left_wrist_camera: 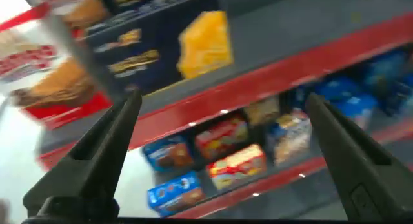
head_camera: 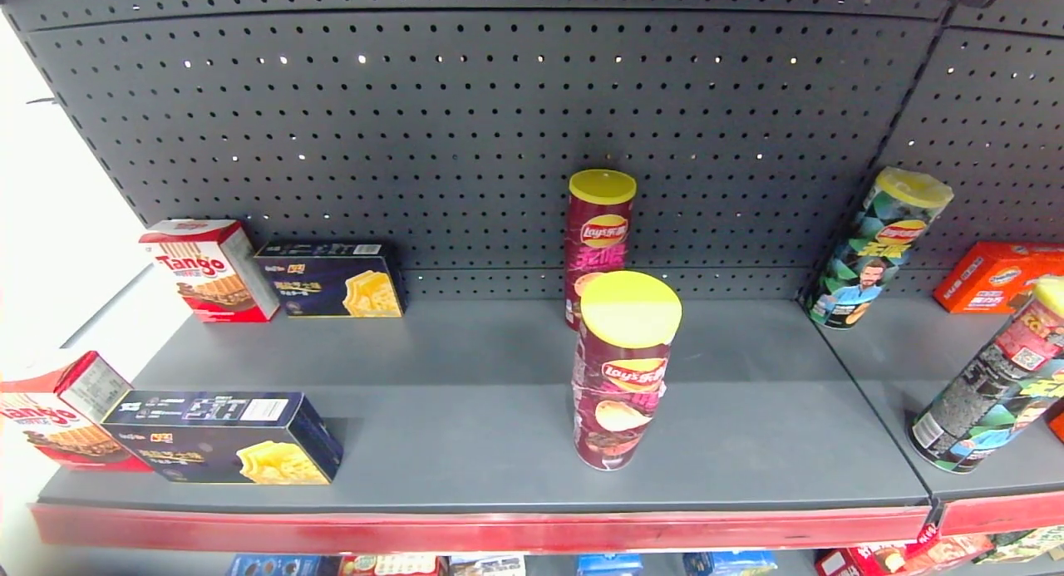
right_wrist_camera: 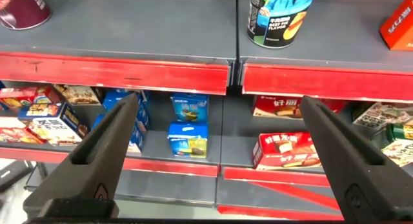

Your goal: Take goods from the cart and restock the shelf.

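The grey shelf (head_camera: pixel 499 410) with a red front lip carries two maroon chip cans with yellow lids, one near the front (head_camera: pixel 623 368) and one at the back (head_camera: pixel 598 235). Two navy boxes (head_camera: pixel 224 436) (head_camera: pixel 332 278) and two red and white wafer boxes (head_camera: pixel 58 410) (head_camera: pixel 208 268) stand on its left part. My left gripper (left_wrist_camera: pixel 222 100) is open and empty, below and in front of the navy box (left_wrist_camera: pixel 161 46). My right gripper (right_wrist_camera: pixel 221 100) is open and empty in front of the red shelf lip (right_wrist_camera: pixel 129 72), under a green can (right_wrist_camera: pixel 281 17).
On the adjoining shelf to the right stand two dark green cans (head_camera: pixel 881 243) (head_camera: pixel 989 385) and an orange box (head_camera: pixel 997 277). A perforated back panel (head_camera: pixel 499 127) closes the rear. The lower shelf holds several biscuit packs (right_wrist_camera: pixel 190 124) (left_wrist_camera: pixel 226 137).
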Tool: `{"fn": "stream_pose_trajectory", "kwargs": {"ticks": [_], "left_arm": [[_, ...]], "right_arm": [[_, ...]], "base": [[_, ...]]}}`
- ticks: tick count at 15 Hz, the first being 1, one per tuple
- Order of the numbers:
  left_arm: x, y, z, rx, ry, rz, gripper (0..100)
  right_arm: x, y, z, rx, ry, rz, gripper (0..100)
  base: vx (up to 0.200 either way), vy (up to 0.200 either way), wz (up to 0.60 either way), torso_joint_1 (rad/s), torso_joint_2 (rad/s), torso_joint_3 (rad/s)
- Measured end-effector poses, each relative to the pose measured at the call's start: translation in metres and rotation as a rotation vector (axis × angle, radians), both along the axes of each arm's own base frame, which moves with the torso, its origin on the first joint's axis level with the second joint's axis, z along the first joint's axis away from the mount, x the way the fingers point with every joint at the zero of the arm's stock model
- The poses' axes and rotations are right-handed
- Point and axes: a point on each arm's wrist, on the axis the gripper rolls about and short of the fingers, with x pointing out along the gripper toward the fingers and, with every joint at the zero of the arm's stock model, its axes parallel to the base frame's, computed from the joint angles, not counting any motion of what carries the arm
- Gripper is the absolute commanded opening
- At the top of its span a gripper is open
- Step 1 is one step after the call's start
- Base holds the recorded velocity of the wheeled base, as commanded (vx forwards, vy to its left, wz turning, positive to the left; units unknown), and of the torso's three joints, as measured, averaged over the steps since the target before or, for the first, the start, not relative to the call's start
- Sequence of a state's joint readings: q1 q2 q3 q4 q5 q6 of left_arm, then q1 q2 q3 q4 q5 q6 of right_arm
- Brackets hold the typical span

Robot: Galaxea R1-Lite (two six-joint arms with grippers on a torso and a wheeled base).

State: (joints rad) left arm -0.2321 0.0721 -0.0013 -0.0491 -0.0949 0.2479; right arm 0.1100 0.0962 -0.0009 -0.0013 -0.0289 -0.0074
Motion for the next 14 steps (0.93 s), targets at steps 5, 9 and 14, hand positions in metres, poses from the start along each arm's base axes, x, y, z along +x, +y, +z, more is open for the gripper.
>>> {"fn": "stream_pose_trajectory", "kwargs": {"ticks": [5, 9, 14], "left_arm": [[-0.0017, -0.0017, 0.0004, -0.101, 0.109, 0.020, 100], [-0.0014, -0.0053, 0.0016, -0.183, 0.111, 0.238, 100], [-0.0001, -0.0013, 0.0014, -0.239, 0.050, 0.466, 100]], "right_arm": [[-0.0001, 0.0000, -0.0001, 0.003, -0.003, 0.001, 100], [-0.0001, 0.0000, -0.0001, 0.003, -0.003, 0.002, 100], [-0.0001, 0.0000, -0.0001, 0.003, -0.003, 0.001, 100]], "base": [[0.000, 0.000, 0.00, 0.000, 0.00, 0.000], [0.000, 0.000, 0.00, 0.000, 0.00, 0.000], [0.000, 0.000, 0.00, 0.000, 0.00, 0.000]]}}
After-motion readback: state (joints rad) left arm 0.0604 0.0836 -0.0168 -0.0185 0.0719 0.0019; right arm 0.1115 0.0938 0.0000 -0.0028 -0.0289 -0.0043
